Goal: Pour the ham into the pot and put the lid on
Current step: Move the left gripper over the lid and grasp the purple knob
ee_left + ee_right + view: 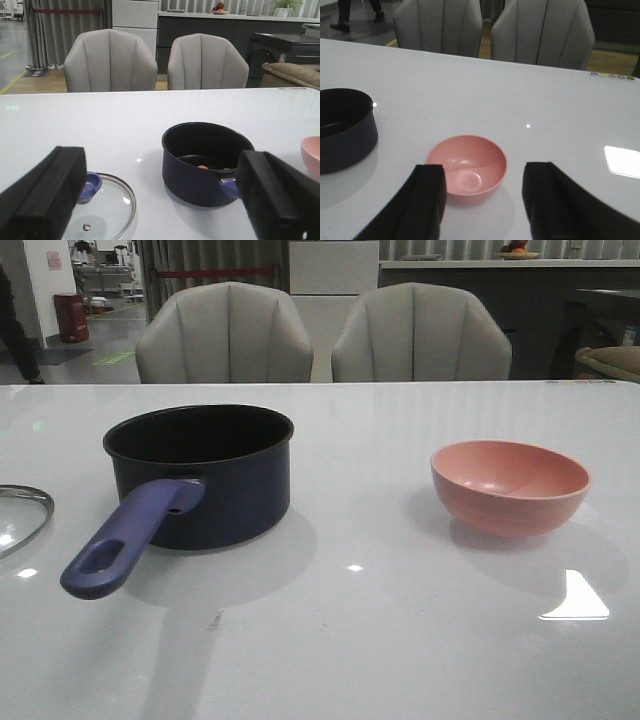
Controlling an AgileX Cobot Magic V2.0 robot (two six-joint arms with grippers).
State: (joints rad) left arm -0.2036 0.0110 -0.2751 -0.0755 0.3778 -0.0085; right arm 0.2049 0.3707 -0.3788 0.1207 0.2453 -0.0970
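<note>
The dark navy pot [200, 475] stands on the white table left of centre, its purple-blue handle [130, 538] pointing toward me. In the left wrist view the pot [205, 160] holds small orange-pink ham chunks [202, 167] on its black bottom. The glass lid [18, 517] lies flat at the table's left edge; its blue knob [90, 185] shows in the left wrist view. My left gripper [160, 200] is open and empty, short of the lid and pot. My right gripper [482, 200] is open and empty, just short of the empty pink bowl [467, 168].
The pink bowl [510, 485] stands on the right half of the table. Two grey chairs [225, 335] stand behind the table's far edge. No arm shows in the front view.
</note>
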